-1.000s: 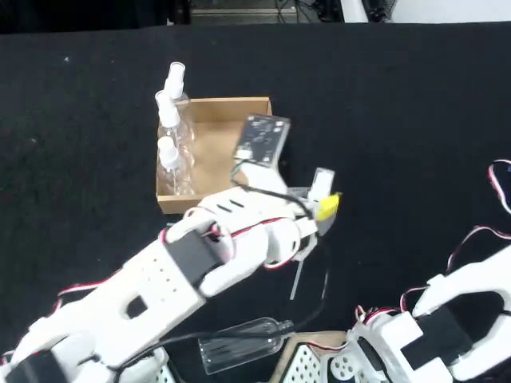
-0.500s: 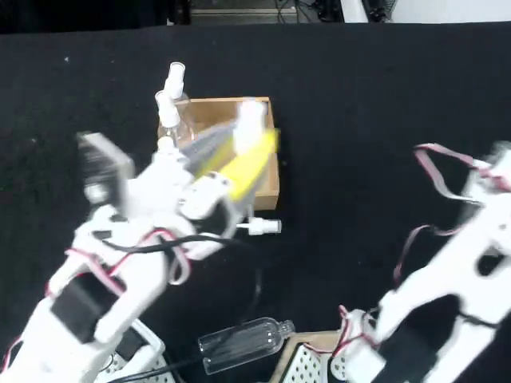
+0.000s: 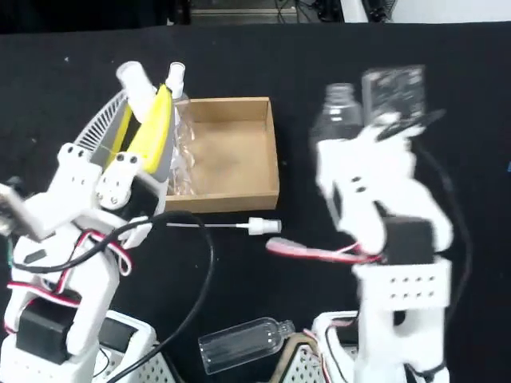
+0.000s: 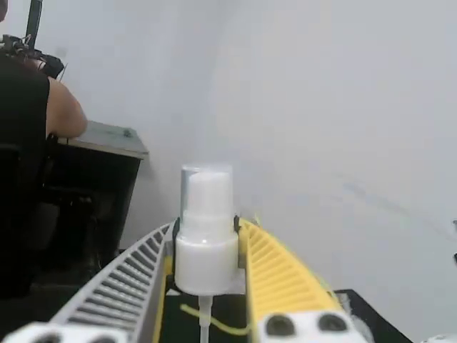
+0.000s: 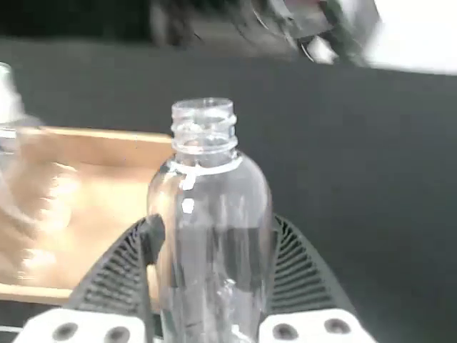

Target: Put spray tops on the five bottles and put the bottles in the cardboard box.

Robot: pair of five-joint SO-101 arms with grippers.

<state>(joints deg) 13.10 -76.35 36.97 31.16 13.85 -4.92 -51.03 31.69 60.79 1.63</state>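
My left gripper is raised over the left edge of the cardboard box, shut on a white spray top. That spray top sits upright between the grey and yellow fingers, its tube hanging down. My right gripper is up to the right of the box, shut on a clear, uncapped bottle. The bottle's open neck points up. Capped bottles stand along the box's left wall, partly hidden by the left gripper.
A second spray top with a long tube lies on the black table just in front of the box. An uncapped clear bottle lies on its side at the near edge between the arm bases. Cables trail by both bases.
The left arm swung from right of the box to its left and lifted the spray top. The right arm rose from the near right corner, holding the bottle up beside the box.
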